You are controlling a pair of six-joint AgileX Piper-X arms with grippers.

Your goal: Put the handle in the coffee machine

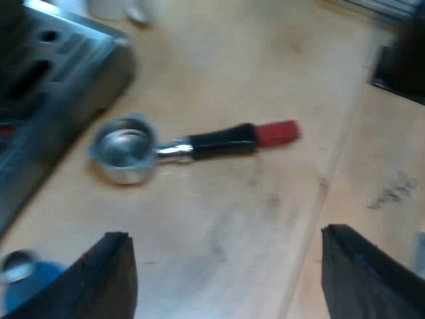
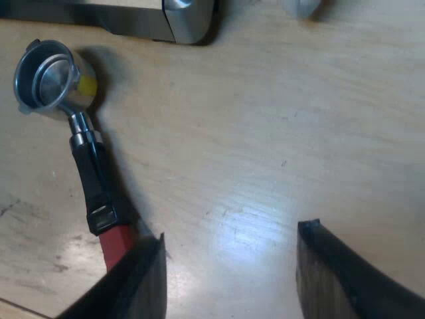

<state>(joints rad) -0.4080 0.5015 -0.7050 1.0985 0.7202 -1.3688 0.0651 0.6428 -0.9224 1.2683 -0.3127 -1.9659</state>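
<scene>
Status: holder [image 1: 192, 145] is laid flat on the table [image 1: 265, 219], loose, not locked into the coffee machine [image 1: 53, 80]. Its metal cup [image 1: 123, 147] is turned open side up, just beside the machine's base. The dark handle is pointed away from the machine, with the red end [image 1: 275, 133] farthest out. Only bare wood is seen between cup and machine.

Left gripper [image 1: 224, 234]: fingers are spread wide apart, nothing is held. It is hung over bare table, short of the holder. A blue tamper [image 1: 30, 282] with a metal part is seen close by one left finger, near the machine's front edge.

Right gripper [image 2: 232, 231]: fingers are likewise parted, nothing is gripped. One finger [image 2: 133, 279] is placed just beside the red end; contact cannot be told. From this side the cup is seen near the machine's corner, and a small yellow patch [image 2: 87, 85] is seen against the cup's wall.

Other things: a white object [image 1: 119, 6] is seen past the machine, type not made out. A dark block [image 1: 402, 63] is set well apart from the holder, beyond its red end.

Surface: light wood, scuffed, with a seam [image 1: 325, 186] run between two boards. Glare is caught on the wood between the right fingers. Faint dark scribbles [image 1: 392, 193] are marked past the seam; they cannot be read.
</scene>
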